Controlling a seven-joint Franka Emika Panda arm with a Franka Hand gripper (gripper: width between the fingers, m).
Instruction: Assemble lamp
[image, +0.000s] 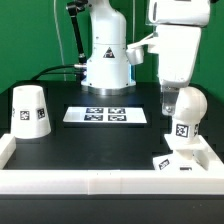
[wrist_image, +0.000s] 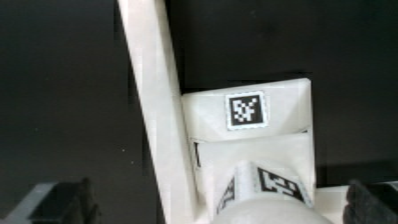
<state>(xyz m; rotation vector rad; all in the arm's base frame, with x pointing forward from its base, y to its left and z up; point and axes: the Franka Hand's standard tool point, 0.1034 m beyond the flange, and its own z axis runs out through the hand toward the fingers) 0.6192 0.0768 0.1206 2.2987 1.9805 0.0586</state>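
Note:
The white bulb (image: 185, 112) stands upright, neck down, on the small square base (image: 177, 160) at the exterior view's right, close to the white wall. My gripper (image: 171, 96) hangs just above and beside the bulb's round head. In the wrist view the bulb (wrist_image: 267, 188) lies between my two dark fingertips (wrist_image: 54, 203), which stand wide apart and do not touch it. The base (wrist_image: 253, 108) shows its tag beyond the bulb. My gripper (wrist_image: 214, 206) is open and holds nothing. The tapered shade (image: 29, 109) stands alone at the exterior view's left.
The marker board (image: 106, 115) lies flat in the middle of the black table. A white wall (image: 110, 182) runs along the front edge and right side; it also shows in the wrist view (wrist_image: 151, 80) beside the base. The robot's pedestal (image: 105, 62) stands behind.

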